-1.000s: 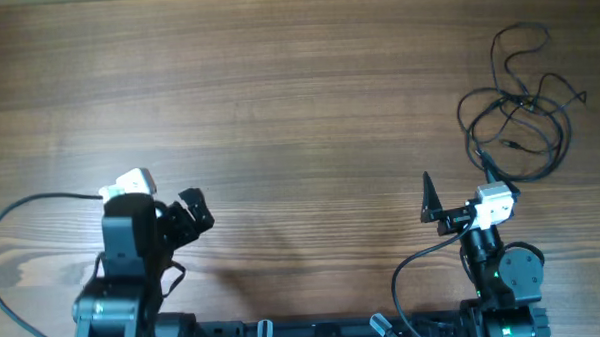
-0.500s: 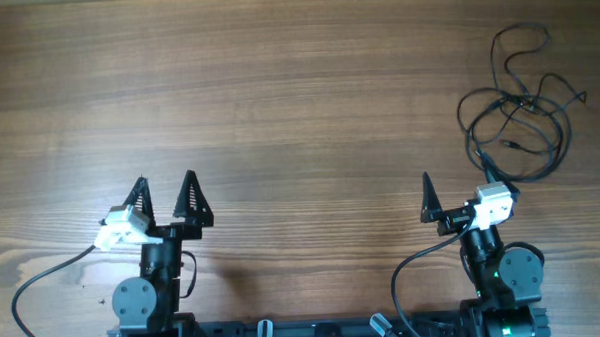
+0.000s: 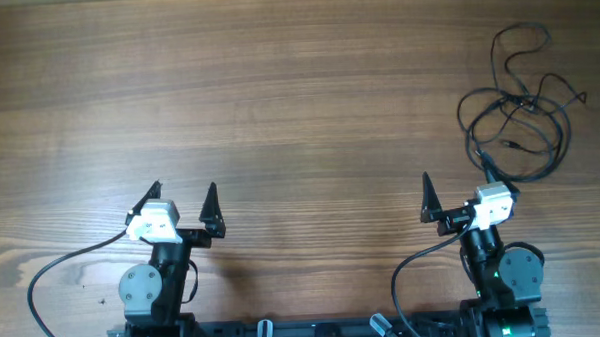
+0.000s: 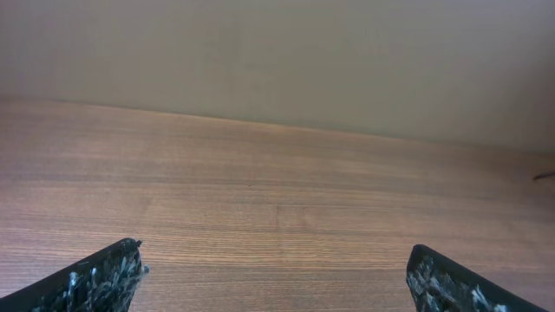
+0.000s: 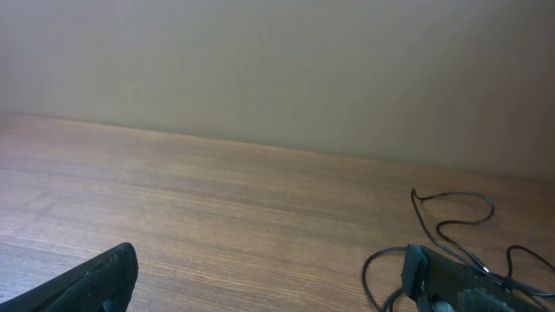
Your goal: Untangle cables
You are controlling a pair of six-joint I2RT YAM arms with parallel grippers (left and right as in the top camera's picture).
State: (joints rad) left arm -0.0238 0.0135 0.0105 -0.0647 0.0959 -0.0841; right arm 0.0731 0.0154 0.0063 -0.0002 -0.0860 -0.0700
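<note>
The cables (image 3: 518, 116) are thin black wires lying in loose overlapping loops at the far right of the wooden table. My right gripper (image 3: 457, 181) is open and empty just in front of and left of them, with its right fingertip at the near edge of the loops. In the right wrist view the wires (image 5: 381, 251) curl around that right finger, and the open jaws (image 5: 269, 270) frame bare wood. My left gripper (image 3: 184, 193) is open and empty at the near left, far from the cables. The left wrist view shows its jaws (image 4: 273, 264) wide apart over bare wood.
The wooden table (image 3: 278, 99) fills the view, with a plain wall behind it in both wrist views. The arm bases and their thicker black cables (image 3: 53, 272) sit along the near edge.
My left arm has turned from a folded pose to point forward, then shifted slightly right with its jaws open. The right arm and the cables have not moved.
</note>
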